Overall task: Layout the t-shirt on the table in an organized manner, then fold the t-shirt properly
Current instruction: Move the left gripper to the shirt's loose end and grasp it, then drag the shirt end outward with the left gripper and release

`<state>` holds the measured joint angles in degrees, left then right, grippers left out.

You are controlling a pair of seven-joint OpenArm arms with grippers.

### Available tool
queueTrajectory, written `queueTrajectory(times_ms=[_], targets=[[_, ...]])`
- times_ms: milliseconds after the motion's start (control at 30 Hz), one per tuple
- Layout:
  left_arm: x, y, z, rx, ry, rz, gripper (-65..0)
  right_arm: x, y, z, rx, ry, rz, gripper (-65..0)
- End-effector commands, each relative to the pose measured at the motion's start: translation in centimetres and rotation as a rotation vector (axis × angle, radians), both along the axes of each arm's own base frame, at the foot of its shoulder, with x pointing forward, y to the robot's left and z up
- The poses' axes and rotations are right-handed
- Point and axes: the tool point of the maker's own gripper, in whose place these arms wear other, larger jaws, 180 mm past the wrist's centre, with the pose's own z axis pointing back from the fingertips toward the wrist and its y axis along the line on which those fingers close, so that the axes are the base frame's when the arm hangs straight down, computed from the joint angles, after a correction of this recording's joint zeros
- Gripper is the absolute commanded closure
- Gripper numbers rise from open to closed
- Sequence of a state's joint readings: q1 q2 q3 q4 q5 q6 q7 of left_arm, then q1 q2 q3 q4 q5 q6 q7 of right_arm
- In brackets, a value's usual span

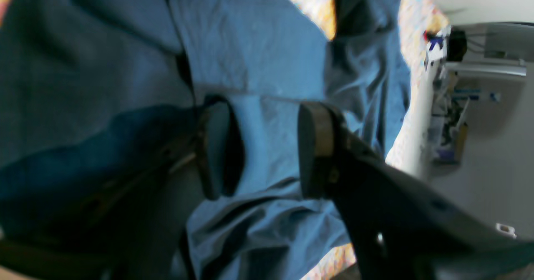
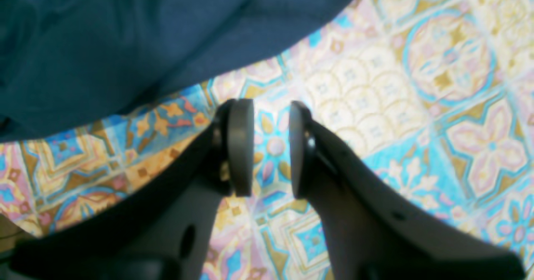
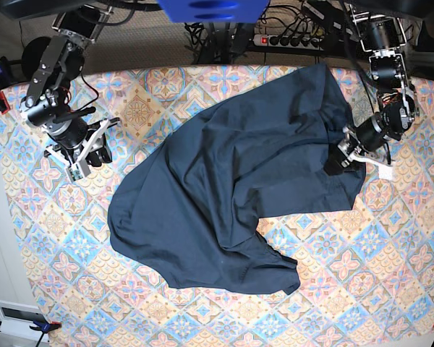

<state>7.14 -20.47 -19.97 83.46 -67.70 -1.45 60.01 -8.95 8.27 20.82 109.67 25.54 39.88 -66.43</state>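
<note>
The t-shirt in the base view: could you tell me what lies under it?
Under the t-shirt lies the patterned table cloth, showing all around it. Whatever the crumpled fabric covers cannot be seen.

bare table (image 3: 390, 289) lies free along the lower right and whole left edge of the base view. the crumpled t-shirt (image 3: 231, 195) blocks the middle. my right gripper (image 3: 94, 155) hangs over clear tiles at upper left.

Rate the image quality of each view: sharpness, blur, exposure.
Left wrist: soft throughout, the left pincer and t-shirt smeared, the room beyond washed out. Right wrist: the right pincer blurred up close, the table pattern bright and slightly overexposed. Base: sharpest and evenly lit, though the shirt's folds sink into dark fabric.
</note>
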Motion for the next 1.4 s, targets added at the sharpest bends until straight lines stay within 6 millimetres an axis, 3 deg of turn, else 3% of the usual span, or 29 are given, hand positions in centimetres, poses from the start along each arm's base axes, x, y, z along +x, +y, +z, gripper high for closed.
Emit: queueTrajectory(times_ms=[0,133,300,433,600,667,800,1067,1267,1367], targets=[[1.4,0.4,1.5,-0.005,-0.053,0.011,-27.1,0.7,-0.2,1.2,-0.004,-0.048,0.006,-14.6],[1.8,-0.1,0.8,-0.032,-0.040,0.022,-27.1,0.7,-0.2,1.2,-0.004,-0.048,0.006,-14.6],[2.5,-2.3,-0.2,-0.072,-0.015,-0.014,-26.5,0.7,-0.1,1.3,-0.005,-0.049,0.006,-14.6],[2.6,-2.6,-0.5,-0.084,-0.008,-0.019,-18.1,0.7,-0.2,1.3,-0.005,-0.049,0.005,-14.6],[3.9,-2.3,0.8,-0.077,-0.047,-0.019,-8.6,0.7,-0.2,1.3,-0.005,-0.050,0.003,-14.6],[5.2,-1.8,2.1,-0.063,-0.083,-0.016,0.0,0.7,-0.2,1.3,-0.005,-0.050,0.003,-14.6],[7.6,-0.2,5.0,-0.020,-0.154,-0.013,0.0,0.7,-0.2,1.5,-0.008,-0.055,0.005,-14.6],[12.0,4.8,13.9,0.102,-0.342,0.012,0.0,0.7,-0.2,1.5,-0.008,-0.056,0.006,-14.6],[12.8,7.5,19.6,0.228,-0.444,0.007,0.0,0.7,-0.2,1.5,-0.008,-0.056,0.006,-14.6],[13.0,9.0,21.5,0.275,-0.471,0.018,0.0,0.8,-0.1,1.5,-0.006,-0.055,0.007,-14.6]])
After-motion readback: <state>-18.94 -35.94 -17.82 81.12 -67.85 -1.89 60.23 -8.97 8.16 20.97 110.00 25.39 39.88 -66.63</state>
